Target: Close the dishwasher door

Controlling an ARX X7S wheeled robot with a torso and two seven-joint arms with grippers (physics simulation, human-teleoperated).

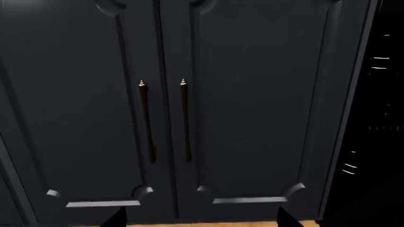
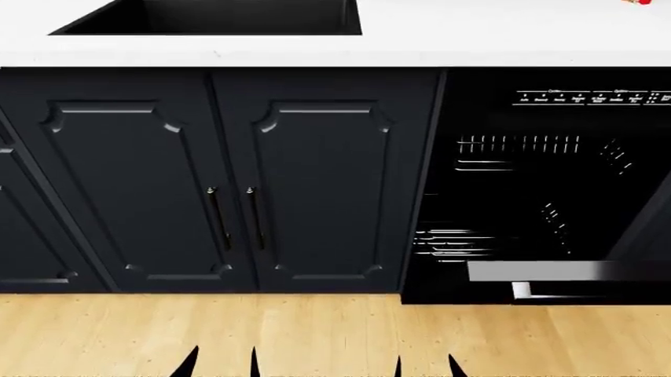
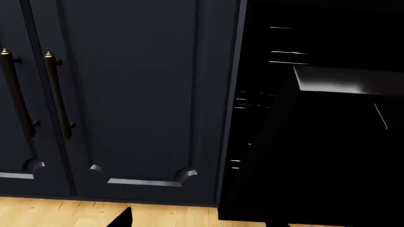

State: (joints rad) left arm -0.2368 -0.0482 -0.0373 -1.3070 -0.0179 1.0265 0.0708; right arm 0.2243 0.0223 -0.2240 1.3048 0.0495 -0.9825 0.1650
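Observation:
The dishwasher door (image 2: 571, 272) hangs partly open at the right of the head view, seen edge-on, with its silver-grey top strip facing me and the bar handle (image 2: 587, 290) just below. Behind it are the dark racks (image 2: 514, 196). In the right wrist view the door (image 3: 334, 156) is a glossy black panel with the silver strip (image 3: 347, 80) on top. My left gripper (image 2: 222, 365) and right gripper (image 2: 425, 367) are both open and empty, low over the floor, short of the cabinets and left of the door. Only their fingertips show in the wrist views (image 1: 200, 222) (image 3: 200, 223).
Two dark navy raised-panel cabinet doors (image 2: 157, 196) with slim vertical handles (image 2: 251, 220) stand left of the dishwasher, under a white counter (image 2: 472, 39) with a black sink (image 2: 210, 16). The floor (image 2: 314, 330) is light wood. The left wrist view faces these cabinet doors (image 1: 75, 118).

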